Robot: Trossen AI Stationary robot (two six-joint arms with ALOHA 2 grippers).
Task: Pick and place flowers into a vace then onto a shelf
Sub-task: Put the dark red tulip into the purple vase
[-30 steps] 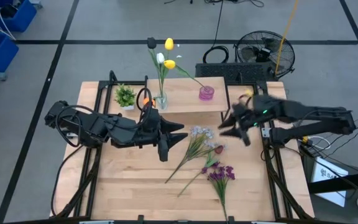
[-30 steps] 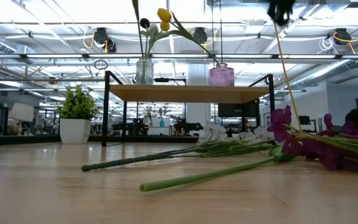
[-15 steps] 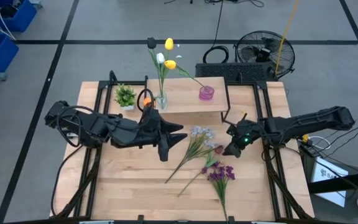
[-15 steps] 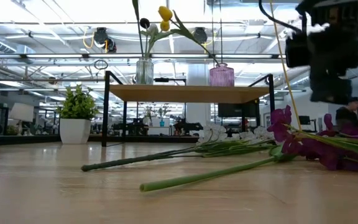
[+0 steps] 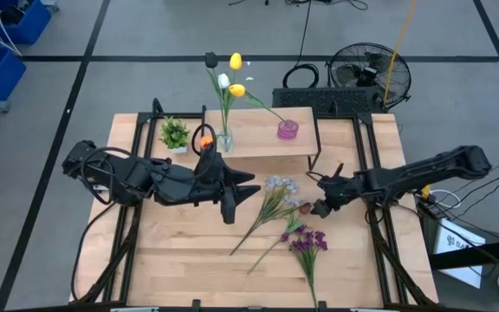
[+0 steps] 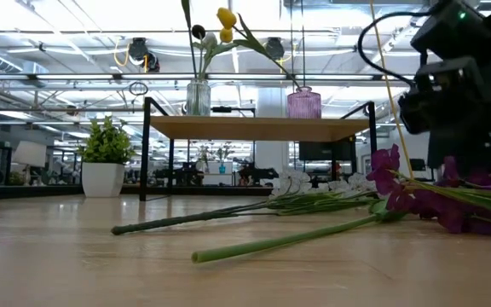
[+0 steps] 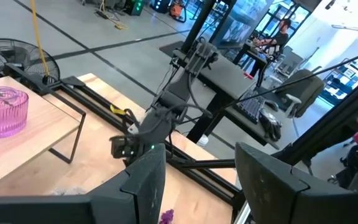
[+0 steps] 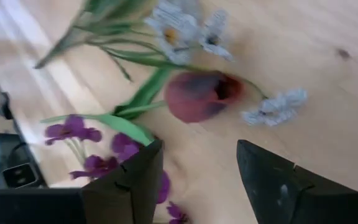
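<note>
Lighting: bright and even throughout. In the low view, ceiling lights (image 6: 101,17) glare to near white across the top; the shelf (image 6: 258,128) and vases stand partly against that backlight.
Shadows: soft and faint on the table (image 5: 189,260) in the high view; no hard edges.
Focus: the high view is sharp. In the low view, the nearest table surface is soft and the right gripper (image 6: 459,111) is a dark, slightly smeared mass.
Blur: the right wrist view is heavily blurred; the dark red tulip (image 8: 197,96) and purple blooms (image 8: 73,132) lack clean outlines.
Left wrist view: daylight-bright room; near fingers (image 7: 145,183) dark, soft-edged.
</note>
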